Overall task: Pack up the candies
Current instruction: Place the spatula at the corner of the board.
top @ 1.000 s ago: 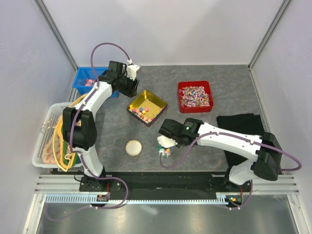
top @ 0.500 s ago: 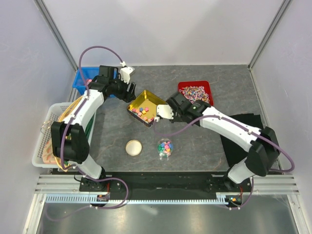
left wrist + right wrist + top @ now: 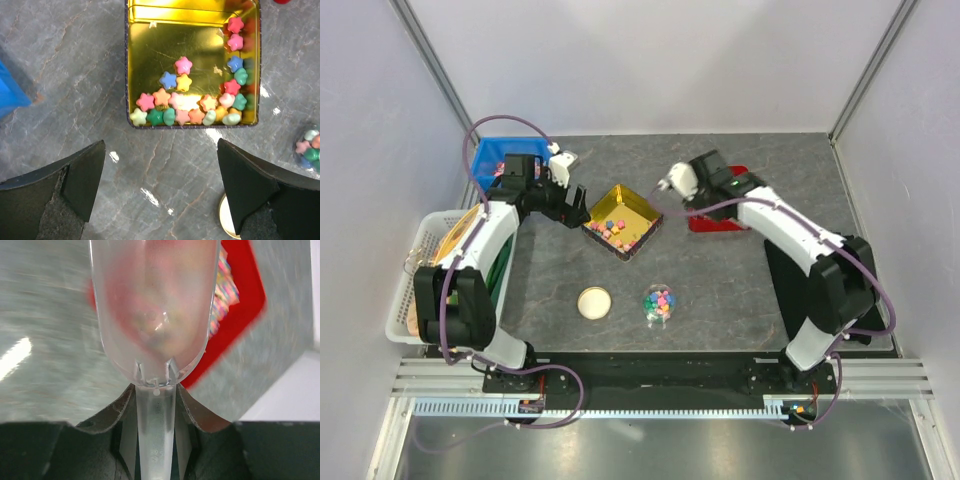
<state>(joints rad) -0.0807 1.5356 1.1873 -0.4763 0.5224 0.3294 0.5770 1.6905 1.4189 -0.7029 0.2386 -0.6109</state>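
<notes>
While the left gripper (image 3: 159,190) hangs empty with jaws spread wide, the small star-shaped candies of mixed colours (image 3: 183,65) lie in a square gold metal tin (image 3: 165,45); more sit in a small clear jar (image 3: 660,303). The right gripper (image 3: 155,412) clasps the handle of a clear plastic scoop (image 3: 155,305) over a red plastic bin (image 3: 247,300).

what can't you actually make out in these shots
Red bin contents: top view, the right arm covers most of it; right wrist view, blurred behind the scoop.
Whether the scoop holds anything: right wrist view, cloudy plastic and blur.
Jar: left wrist view, cut off by the right edge.
Blue bin contents: top view, too small, partly under the left arm.
</notes>
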